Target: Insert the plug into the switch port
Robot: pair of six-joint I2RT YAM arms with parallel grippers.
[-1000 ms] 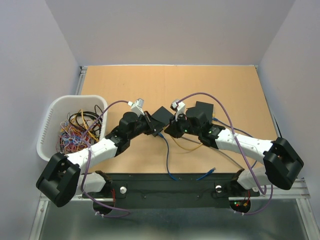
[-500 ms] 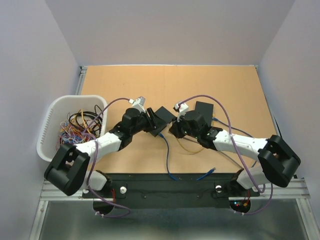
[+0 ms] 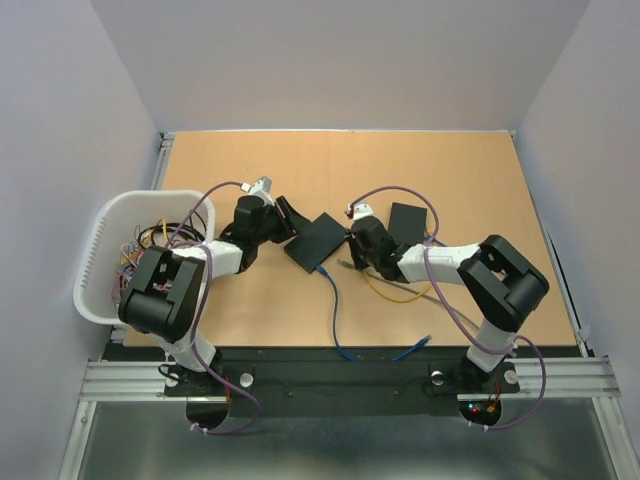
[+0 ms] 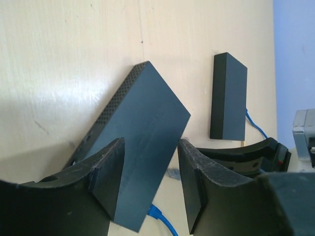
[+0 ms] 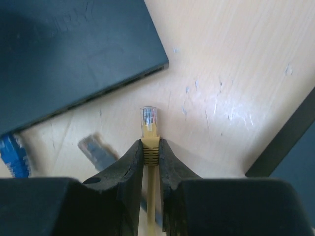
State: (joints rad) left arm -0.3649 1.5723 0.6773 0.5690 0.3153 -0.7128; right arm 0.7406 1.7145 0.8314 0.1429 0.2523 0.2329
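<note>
The black switch (image 3: pixel 318 241) lies flat on the wooden table; in the left wrist view the switch (image 4: pixel 142 123) shows its vented edge. My left gripper (image 3: pixel 289 216) is open just left of it, and from the left wrist its fingers (image 4: pixel 113 182) stand apart over the switch's near corner without touching it. My right gripper (image 3: pixel 348 262) is shut on the yellow plug (image 5: pixel 149 123). The plug's clear tip points at the switch's port side (image 5: pixel 118 83), a short gap away. A blue cable (image 3: pixel 335 305) is plugged into the switch (image 5: pixel 74 54).
A second black box (image 3: pixel 407 220) lies right of the switch. A white basket (image 3: pixel 100 235) of tangled cables stands at the left edge. The yellow cable (image 3: pixel 385 292) and a grey cable (image 3: pixel 440 300) trail over the table; a loose grey plug (image 5: pixel 96 150) lies near my right fingers.
My left gripper opened and moved down and to the left. The switch still rests flat. My right arm folded in, still holding the plug.
</note>
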